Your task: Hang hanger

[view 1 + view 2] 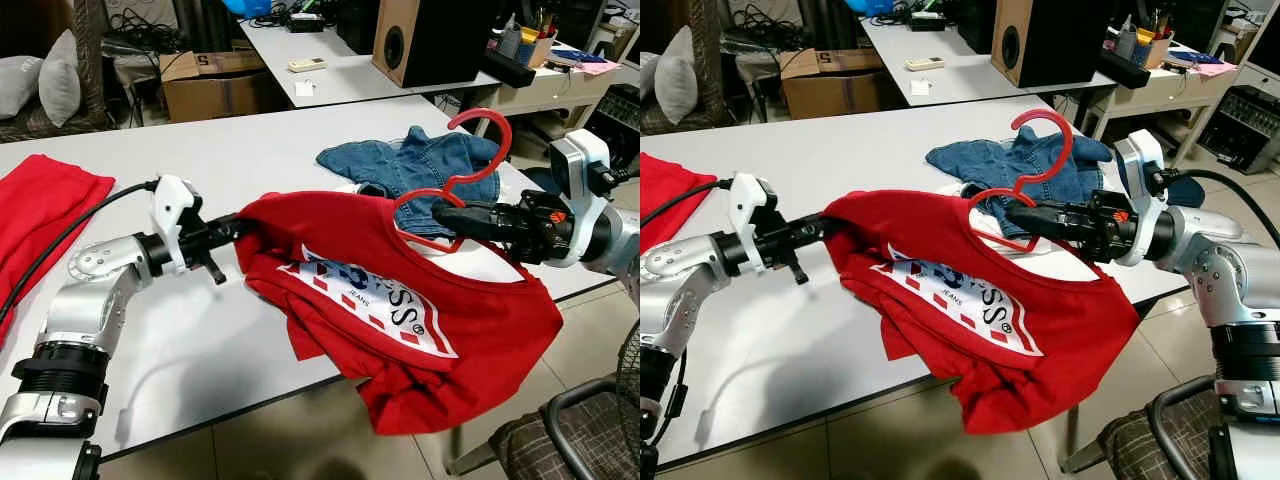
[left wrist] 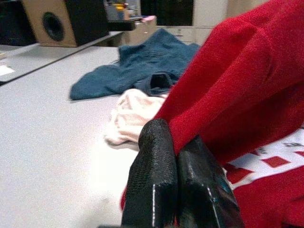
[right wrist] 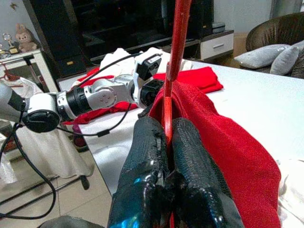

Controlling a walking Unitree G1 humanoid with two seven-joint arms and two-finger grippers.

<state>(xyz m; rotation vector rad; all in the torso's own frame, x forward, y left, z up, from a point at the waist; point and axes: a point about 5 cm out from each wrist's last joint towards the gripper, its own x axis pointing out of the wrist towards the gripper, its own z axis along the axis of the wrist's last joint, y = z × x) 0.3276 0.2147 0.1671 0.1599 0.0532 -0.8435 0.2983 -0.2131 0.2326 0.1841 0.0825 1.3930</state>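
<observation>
A red T-shirt with a white printed logo hangs stretched above the white table, its lower part drooping over the front edge. My left gripper is shut on the shirt's left shoulder; its fingertips pinch the red cloth. A red plastic hanger sits in the shirt's neck opening, hook up. My right gripper is shut on the hanger at the collar, fingers clamped around its red bar.
A blue denim garment and a pale cloth lie on the table behind the shirt. Another red garment lies at the table's left. A speaker stands on a far desk. A chair is at the lower right.
</observation>
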